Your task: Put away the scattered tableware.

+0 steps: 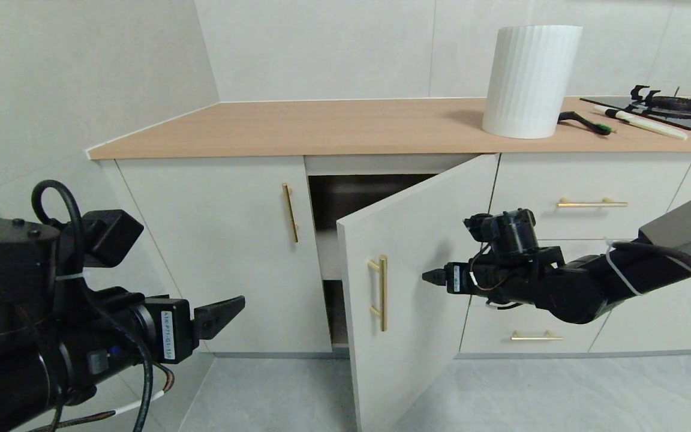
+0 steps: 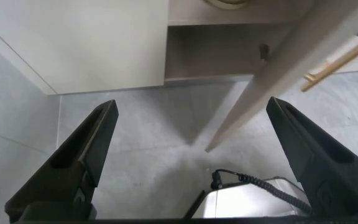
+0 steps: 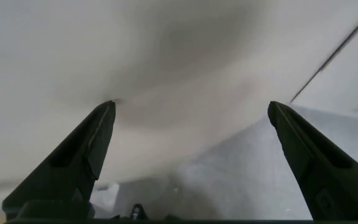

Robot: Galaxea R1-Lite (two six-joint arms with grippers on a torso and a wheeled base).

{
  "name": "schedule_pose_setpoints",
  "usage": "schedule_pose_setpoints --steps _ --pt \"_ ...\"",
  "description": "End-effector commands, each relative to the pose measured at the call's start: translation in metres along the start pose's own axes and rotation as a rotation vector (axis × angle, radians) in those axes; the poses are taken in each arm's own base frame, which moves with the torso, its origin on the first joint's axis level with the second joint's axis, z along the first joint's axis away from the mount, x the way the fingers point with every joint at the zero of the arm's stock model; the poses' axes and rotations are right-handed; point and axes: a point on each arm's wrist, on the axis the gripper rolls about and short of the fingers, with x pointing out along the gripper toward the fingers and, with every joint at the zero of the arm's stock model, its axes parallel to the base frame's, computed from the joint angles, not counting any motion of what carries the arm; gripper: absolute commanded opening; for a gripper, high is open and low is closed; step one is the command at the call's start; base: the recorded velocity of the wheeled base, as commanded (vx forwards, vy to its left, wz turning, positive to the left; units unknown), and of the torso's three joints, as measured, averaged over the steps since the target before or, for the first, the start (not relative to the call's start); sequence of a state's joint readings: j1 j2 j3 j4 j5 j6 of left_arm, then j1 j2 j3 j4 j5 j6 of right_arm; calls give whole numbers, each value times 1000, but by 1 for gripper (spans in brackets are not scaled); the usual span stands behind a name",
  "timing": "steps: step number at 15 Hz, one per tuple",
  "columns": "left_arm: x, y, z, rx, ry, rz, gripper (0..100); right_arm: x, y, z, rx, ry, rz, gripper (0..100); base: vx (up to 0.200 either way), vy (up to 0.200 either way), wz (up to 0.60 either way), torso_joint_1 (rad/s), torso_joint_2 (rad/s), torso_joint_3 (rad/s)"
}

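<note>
So, nearly done: door [image 1: 405, 270] open, utensils [image 1: 639, 122] lying on counter [image 1: 321, 126] at 2 o'clock by stove [image 1: 678, 103], round dish stowed already. Right tool [image 1: 432, 277] spread, empty, near door; left tool [image 1: 225, 312] spread, empty, 8 o'clock.

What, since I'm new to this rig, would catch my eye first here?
The half-open cabinet door under the counter, with the right gripper close to its face beside the gold handle. Next, the tall white ribbed container standing on the counter's right part. The left gripper sits low at left, jaws open.
</note>
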State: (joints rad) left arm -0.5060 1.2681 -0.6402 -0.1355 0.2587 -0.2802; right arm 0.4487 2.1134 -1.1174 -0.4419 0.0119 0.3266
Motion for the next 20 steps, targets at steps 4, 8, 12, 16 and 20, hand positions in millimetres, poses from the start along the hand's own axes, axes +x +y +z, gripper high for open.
schedule_pose_setpoints --steps 4,8,12,16,20 --pt "1 0 0 2 1 1 100 4 13 2 57 -17 29 100 0 0 0 0 0 0" --pt "1 0 0 2 3 1 100 33 26 11 211 -76 17 100 0 0 0 0 0 0" --pt "2 0 -1 1 6 2 100 75 25 11 295 -141 -56 100 0 0 0 0 0 0" --pt "2 0 -1 2 7 2 100 99 24 14 341 -218 -119 100 0 0 0 0 0 0" --pt "3 -1 -1 3 11 4 100 105 13 26 385 -278 -152 100 0 0 0 0 0 0"
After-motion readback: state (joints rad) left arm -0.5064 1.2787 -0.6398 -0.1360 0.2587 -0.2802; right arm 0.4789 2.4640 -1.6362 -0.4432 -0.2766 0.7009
